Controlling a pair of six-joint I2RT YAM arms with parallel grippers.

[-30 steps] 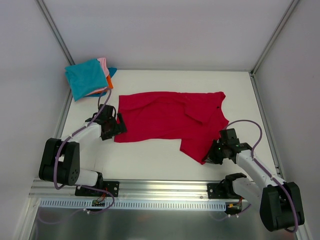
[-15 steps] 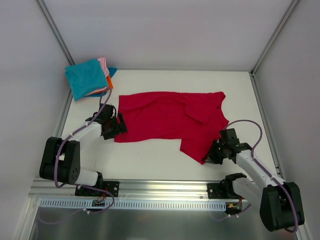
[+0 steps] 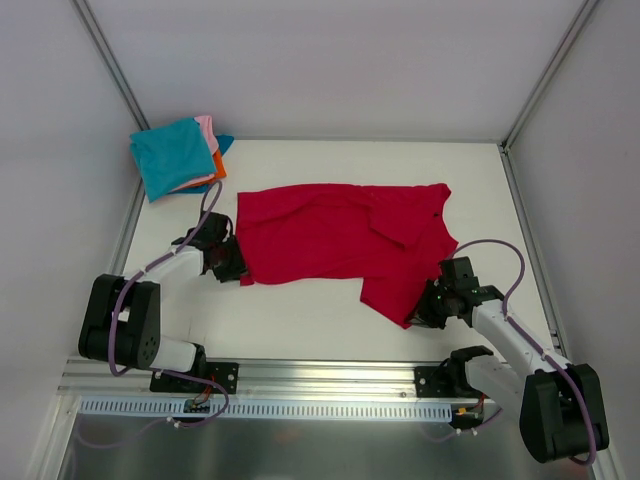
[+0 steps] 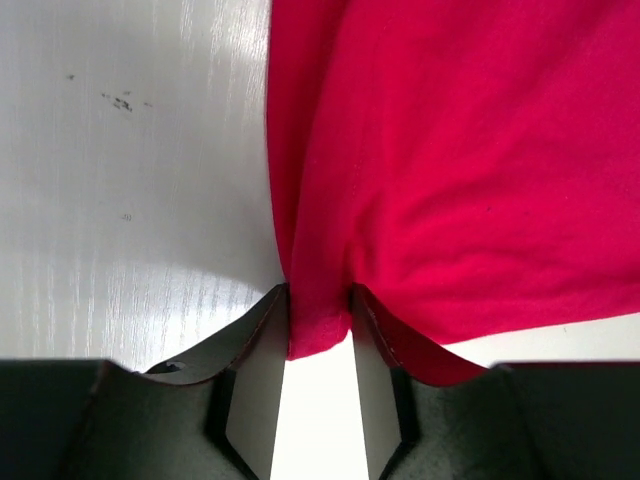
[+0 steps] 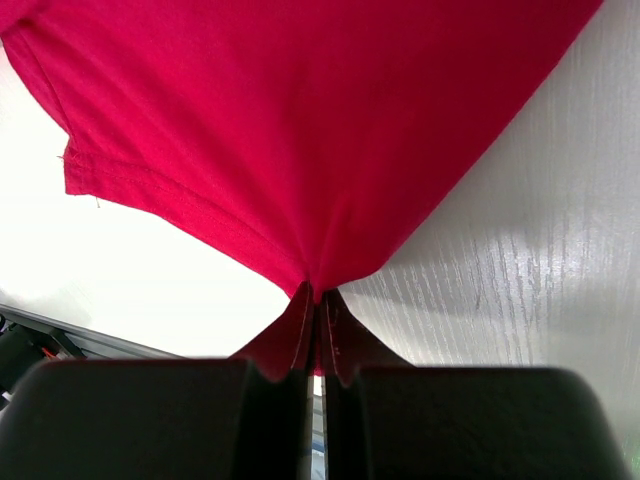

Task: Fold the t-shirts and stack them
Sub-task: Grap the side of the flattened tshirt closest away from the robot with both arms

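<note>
A large red t-shirt (image 3: 330, 235) lies spread across the middle of the white table, with one sleeve folded over near its right side. My left gripper (image 3: 235, 268) is at the shirt's lower left corner. In the left wrist view (image 4: 318, 320) its jaws stand a narrow gap apart, with the shirt's hem (image 4: 316, 300) pinched between them. My right gripper (image 3: 425, 310) is shut on the shirt's near right corner. In the right wrist view (image 5: 316, 300) the cloth (image 5: 300, 120) bunches into the closed jaws. Folded teal, pink, orange and blue t-shirts (image 3: 175, 155) are stacked at the back left.
The white table (image 3: 300, 315) is enclosed by white walls with metal frame posts (image 3: 110, 60) at the back corners. A metal rail (image 3: 320, 385) runs along the near edge between the arm bases.
My left gripper has closed on the shirt's lower left corner and pushed that edge slightly inward. The right gripper has kept its hold and not moved.
</note>
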